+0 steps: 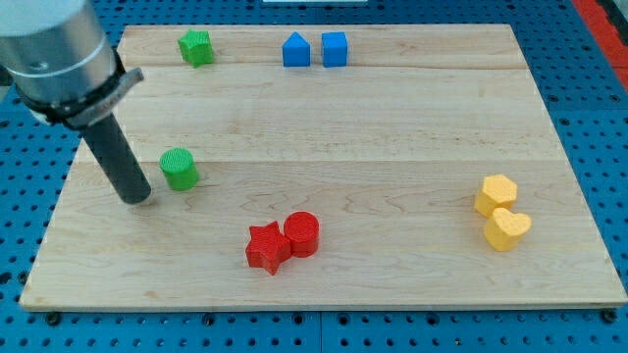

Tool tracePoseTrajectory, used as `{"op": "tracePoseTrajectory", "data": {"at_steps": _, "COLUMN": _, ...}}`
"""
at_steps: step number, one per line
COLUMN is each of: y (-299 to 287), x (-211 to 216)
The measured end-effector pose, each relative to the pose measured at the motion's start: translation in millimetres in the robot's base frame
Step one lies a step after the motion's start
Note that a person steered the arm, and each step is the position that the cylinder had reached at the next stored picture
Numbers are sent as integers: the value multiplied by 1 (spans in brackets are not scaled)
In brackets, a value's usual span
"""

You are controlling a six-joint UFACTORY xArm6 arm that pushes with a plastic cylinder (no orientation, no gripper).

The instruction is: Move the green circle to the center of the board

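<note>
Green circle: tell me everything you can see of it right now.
The green circle is a short, upright green cylinder with a ribbed-looking top, matte like painted wood or plastic. It stands flat on the board, in its left half, well left of center. Nothing touches it: my tip is just to its left and slightly lower in the view, with a small gap between them. It looks intact and unobstructed.
</note>
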State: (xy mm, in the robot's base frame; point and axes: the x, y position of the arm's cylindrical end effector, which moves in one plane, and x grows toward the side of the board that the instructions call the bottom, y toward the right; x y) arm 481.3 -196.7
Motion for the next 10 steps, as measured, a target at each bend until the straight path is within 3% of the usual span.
{"op": "tracePoseTrajectory", "data": {"at_steps": 2, "y": 126, "x": -15}}
{"op": "tracePoseTrajectory", "data": {"at_steps": 4, "y": 28, "x": -35}}
{"op": "tracePoseTrajectory", "data": {"at_steps": 6, "y": 129, "x": -46}}
{"op": "tracePoseTrajectory", "data": {"at_steps": 7, "y": 140, "x": -47}}
{"op": "tracePoseTrajectory", "data": {"at_steps": 9, "y": 129, "x": -53}}
{"op": "tracePoseTrajectory", "data": {"at_steps": 10, "y": 76, "x": -69}}
